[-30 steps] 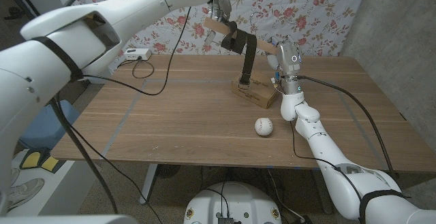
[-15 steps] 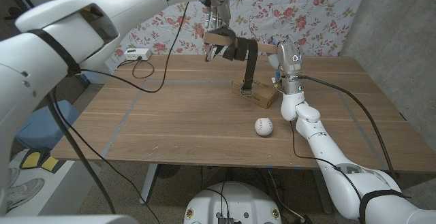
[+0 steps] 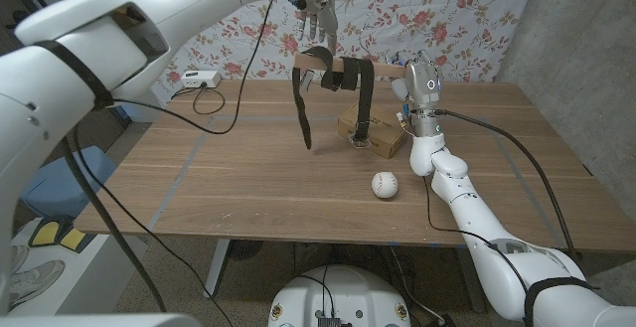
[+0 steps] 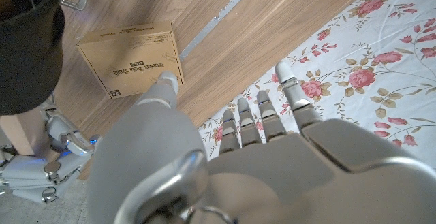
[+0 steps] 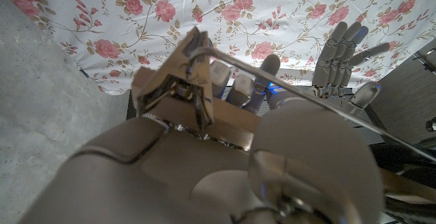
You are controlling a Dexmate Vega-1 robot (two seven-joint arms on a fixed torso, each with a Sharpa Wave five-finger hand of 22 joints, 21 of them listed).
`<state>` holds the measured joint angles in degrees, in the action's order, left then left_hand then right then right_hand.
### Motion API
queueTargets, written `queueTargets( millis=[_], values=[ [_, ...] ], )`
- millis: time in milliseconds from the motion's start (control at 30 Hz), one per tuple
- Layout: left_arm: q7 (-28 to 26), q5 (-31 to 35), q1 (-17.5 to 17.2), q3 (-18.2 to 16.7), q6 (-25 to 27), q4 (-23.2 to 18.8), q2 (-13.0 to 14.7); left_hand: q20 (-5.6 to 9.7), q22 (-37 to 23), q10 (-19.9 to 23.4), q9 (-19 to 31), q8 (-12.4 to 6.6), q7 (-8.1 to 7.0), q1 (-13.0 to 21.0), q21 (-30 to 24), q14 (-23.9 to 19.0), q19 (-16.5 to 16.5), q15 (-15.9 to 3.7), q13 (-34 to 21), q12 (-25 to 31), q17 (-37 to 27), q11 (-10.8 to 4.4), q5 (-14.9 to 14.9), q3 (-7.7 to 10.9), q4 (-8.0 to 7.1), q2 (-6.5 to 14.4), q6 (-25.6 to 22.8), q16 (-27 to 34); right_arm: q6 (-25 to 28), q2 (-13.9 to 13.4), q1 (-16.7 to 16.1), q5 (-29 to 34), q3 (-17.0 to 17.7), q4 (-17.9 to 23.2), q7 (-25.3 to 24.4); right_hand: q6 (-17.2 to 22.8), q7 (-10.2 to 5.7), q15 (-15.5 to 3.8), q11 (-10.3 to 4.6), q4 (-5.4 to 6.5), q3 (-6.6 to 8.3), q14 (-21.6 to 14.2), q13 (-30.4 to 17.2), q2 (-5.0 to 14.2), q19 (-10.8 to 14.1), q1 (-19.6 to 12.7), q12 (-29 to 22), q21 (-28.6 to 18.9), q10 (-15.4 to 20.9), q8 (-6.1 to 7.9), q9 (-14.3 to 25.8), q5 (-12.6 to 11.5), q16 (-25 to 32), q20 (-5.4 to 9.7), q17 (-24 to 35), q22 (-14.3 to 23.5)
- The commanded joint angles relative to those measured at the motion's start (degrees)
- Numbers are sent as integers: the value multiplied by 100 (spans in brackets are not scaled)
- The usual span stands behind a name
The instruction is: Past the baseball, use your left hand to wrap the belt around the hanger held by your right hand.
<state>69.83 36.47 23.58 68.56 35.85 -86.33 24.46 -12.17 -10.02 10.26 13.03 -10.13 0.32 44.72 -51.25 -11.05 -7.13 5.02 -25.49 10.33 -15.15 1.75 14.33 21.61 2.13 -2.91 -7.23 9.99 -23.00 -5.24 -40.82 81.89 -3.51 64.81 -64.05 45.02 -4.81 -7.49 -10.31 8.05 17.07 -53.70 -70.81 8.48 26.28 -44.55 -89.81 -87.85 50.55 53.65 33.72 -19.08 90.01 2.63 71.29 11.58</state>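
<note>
- Two belt [image 3: 360, 81] tails now hanging from the wooden hanger [image 3: 383, 70], above the worktop [image 3: 238, 168], beyond the baseball [image 3: 385, 184].
- Left hand [image 3: 316, 14] lifted off, fingers apart, holding nothing.
- Right hand [image 3: 419, 86] gripping the hanger.
- Free tail [image 3: 300, 108] newly dropped; wrap probably near complete.
- Cardboard box [image 3: 373, 133] underneath.

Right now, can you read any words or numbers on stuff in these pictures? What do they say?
Cardboard box: it has dark printed lines on its top, seen in the left wrist view, but they are too blurred to read.
Small label at the box's corner: too small to read.
Baseball: no writing can be made out.
Belt and hanger: no writing shows.
So nothing can be read for sure.
</note>
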Motion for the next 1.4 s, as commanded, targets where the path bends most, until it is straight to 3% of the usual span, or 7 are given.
queueTargets(
  millis=[33, 333, 533, 767, 900, 1067, 1400],
  values=[
    [-323, 165, -306, -243, 188, -629, 299, 1, -16, -30, -11, -47, 26, 35, 58, 15, 63, -12, 14, 51, 20, -12, 19, -37, -3, 82, -35, 60, 0, -27, -50, -16, -4, 90, 6, 6, 10, -473, -12, -9, -20, 11, -9, 34, -28, -34, 23, -8, -19, 34, -17, -24, -2, 838, 17, 19],
    [-1188, 305, -967, -835, 524, -1552, 700, 0, -19, -73, -56, -79, -3, -17, 127, 55, 83, -53, 65, 80, 71, -45, 8, -78, -34, 139, -74, 95, 35, -50, -64, -47, -57, 135, 6, 0, 15, -473, -12, -8, -31, 10, -9, 35, -25, -39, 22, -12, -19, 53, -4, -35, -2, 836, 16, 28],
    [-3017, 219, -2150, -1790, 671, -2516, 967, -11, -20, -564, -144, -30, -309, -640, 474, 387, 504, -19, 206, 54, 159, -47, -147, -374, -355, 233, 282, 103, 117, -87, -61, -111, -141, 124, 6, -2, 10, -473, -12, -7, -37, 8, -9, 35, -8, -40, 22, -10, -19, 61, 1, -39, -1, 837, 17, 21],
    [-5121, -231, -3377, -2737, 195, -3054, 926, -10, -25, -744, -182, -31, -608, -1037, 742, 567, 859, -2, 310, 86, 215, -82, -235, -547, -531, 263, 433, 111, 289, -228, -13, -351, -383, 94, 6, 4, 14, -474, -13, -8, -43, -1, -10, 37, 7, -46, 21, -13, -15, 72, 0, -47, 1, 832, 17, 24],
    [-6112, -650, -3919, -3178, -321, -3139, 823, -11, -30, -754, -207, -11, -859, -1237, 897, 640, 1042, 6, 381, 123, 255, -132, -271, -641, -597, 250, 604, 120, 585, -591, 71, -914, -912, 108, 6, 7, 20, -473, -12, -7, -44, -3, -10, 37, 22, -48, 21, -15, -14, 78, 1, -50, 2, 829, 18, 25],
    [-6843, -1044, -4307, -3478, -901, -3160, 814, -10, -36, -982, -227, 19, -953, -1402, 1014, 779, 1134, 76, 454, 73, 287, -184, -285, -714, -647, 252, 839, 102, 1202, -1268, 141, -2015, -1839, 447, 385, 10, 44, -473, -11, -7, -44, -4, -11, 42, 26, -53, 19, -9, -11, 87, 4, -55, 1, 811, 17, 19],
    [-7616, -1549, -4769, -3797, -1895, -3125, 928, -10, -41, -1346, -257, 16, -1176, -1647, 1197, 1044, 1262, 88, 592, 34, 331, -289, -286, -866, -693, 162, 1160, 72, 2103, -2145, 258, -3362, -2865, 1218, 1281, 14, 80, -472, 0, -11, -38, -4, -13, 50, 45, -70, 19, -11, -21, 95, -5, -66, 1, 781, 18, 17]
  ],
)
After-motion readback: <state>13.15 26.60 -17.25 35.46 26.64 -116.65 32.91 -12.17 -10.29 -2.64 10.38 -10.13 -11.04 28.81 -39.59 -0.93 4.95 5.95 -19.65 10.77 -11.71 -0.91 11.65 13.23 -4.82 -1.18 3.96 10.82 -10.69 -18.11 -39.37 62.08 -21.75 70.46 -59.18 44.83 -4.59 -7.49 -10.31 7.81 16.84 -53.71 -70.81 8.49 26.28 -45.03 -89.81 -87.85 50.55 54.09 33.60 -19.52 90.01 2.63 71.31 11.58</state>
